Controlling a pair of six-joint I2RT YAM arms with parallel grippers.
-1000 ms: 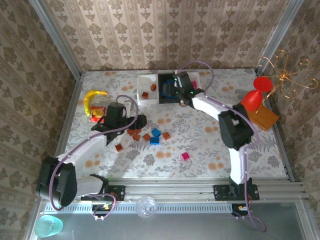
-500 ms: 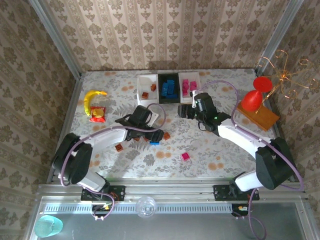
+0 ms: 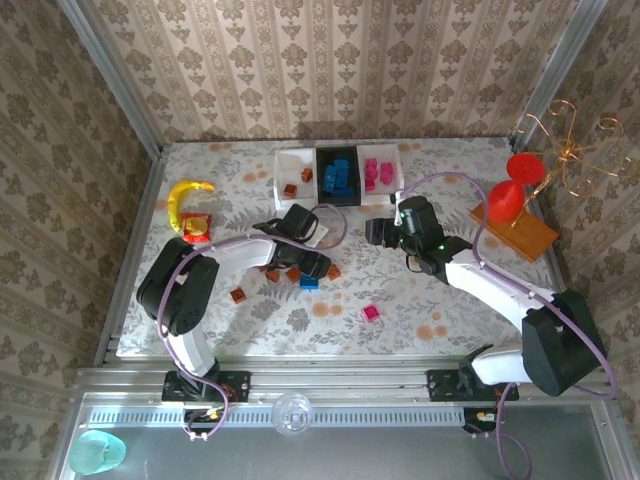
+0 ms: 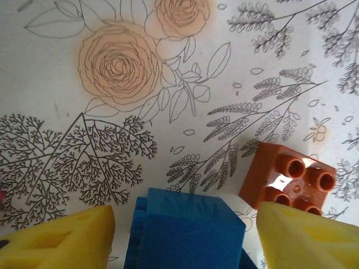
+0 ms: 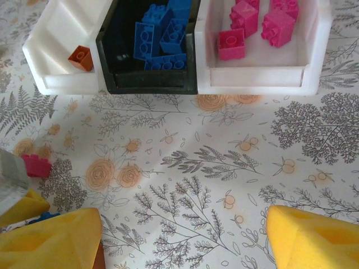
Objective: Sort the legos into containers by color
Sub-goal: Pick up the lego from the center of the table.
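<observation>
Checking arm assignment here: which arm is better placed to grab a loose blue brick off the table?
Left. On the left arm the jaws straddle the small blue plastic brick, not yet closed on it. On the right arm the jaws hang open over bare tablecloth, nearer the three joined trays.

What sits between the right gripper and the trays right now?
Nothing but bare floral tablecloth, as the right wrist view shows between the right gripper and the trays. One pink brick lies off to the left.
</observation>
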